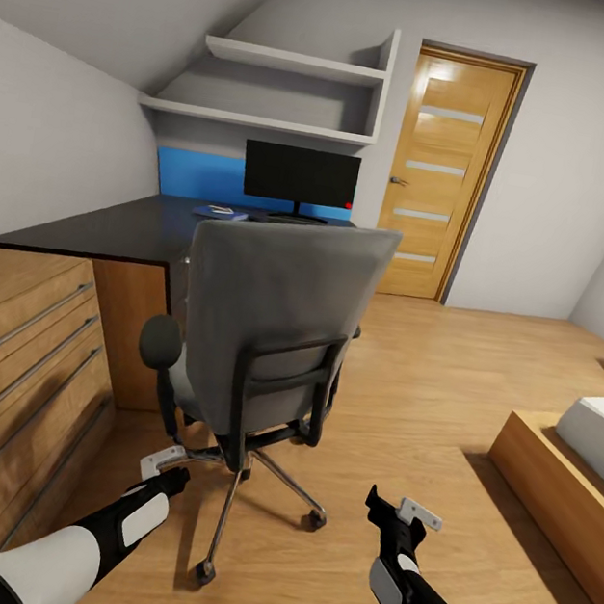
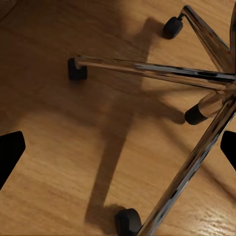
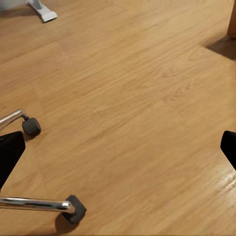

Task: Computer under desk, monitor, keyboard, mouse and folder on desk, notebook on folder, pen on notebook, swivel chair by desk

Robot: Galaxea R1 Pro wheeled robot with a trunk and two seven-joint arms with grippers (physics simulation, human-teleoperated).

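The chair stands mid-frame in the head view, its back toward the camera, close before the desk at centre left; the monitor sits on the desk at upper centre, and a blue folder with something small and pale on it seems to lie on the desktop just left of the monitor's stand, though it is too small to be sure; the seat's top is hidden by the backrest. The left gripper hangs low at lower left beside the chrome base; the right gripper hangs at lower right over bare floor; both sets of jaws are spread and hold nothing. I judge the step in hand to be placing the chair by the desk; next calls for a grip on the backrest or armrest and a gentle push, minding the castors.
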